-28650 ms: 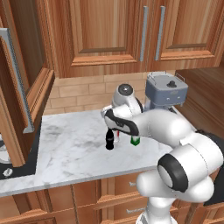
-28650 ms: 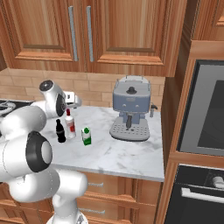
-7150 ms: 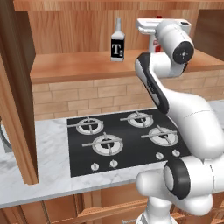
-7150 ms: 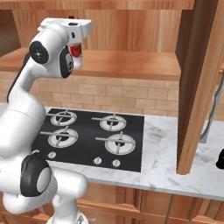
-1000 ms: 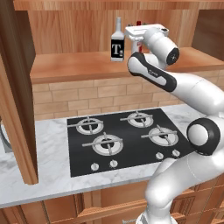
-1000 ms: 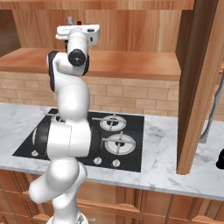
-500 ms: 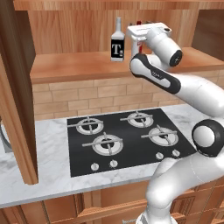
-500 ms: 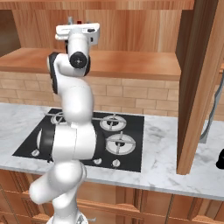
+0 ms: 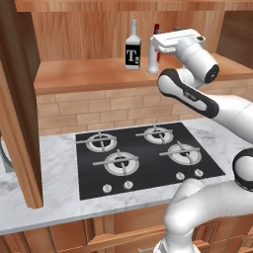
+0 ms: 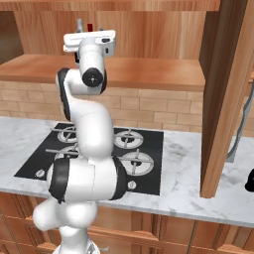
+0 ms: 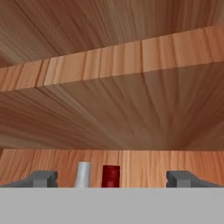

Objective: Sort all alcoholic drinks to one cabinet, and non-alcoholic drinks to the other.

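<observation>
Bottles stand side by side on the open cabinet's wooden shelf (image 9: pixel 89 74), which is why the arm is reaching up there. The squat "T" bottle (image 9: pixel 132 52) sits upright toward the middle, and the slim white bottle with the red cap (image 9: pixel 154 54) stands just beside it on its right, also upright and free of any grip. Putting the two together on one shelf looks like the point: both are the alcoholic drinks, gathered in the same cabinet.

The pincer (image 11: pixel 111 178) is spread wide, its two fingertips (image 11: pixel 41 178) far apart with nothing between them but the tops of the two bottles, the red cap (image 11: pixel 110 176) and a pale neck (image 11: pixel 83 174), seen low in the hand view. I'd judge the slim bottle has been set down and let go, so this half of the sorting seems done.

Below, the stove top (image 9: pixel 143 158) sits in the marble counter (image 9: pixel 44 197). A small dark shape (image 10: pixel 249 181) at the far right of the counter is cut off, maybe the little cola bottle; I can't be sure.
</observation>
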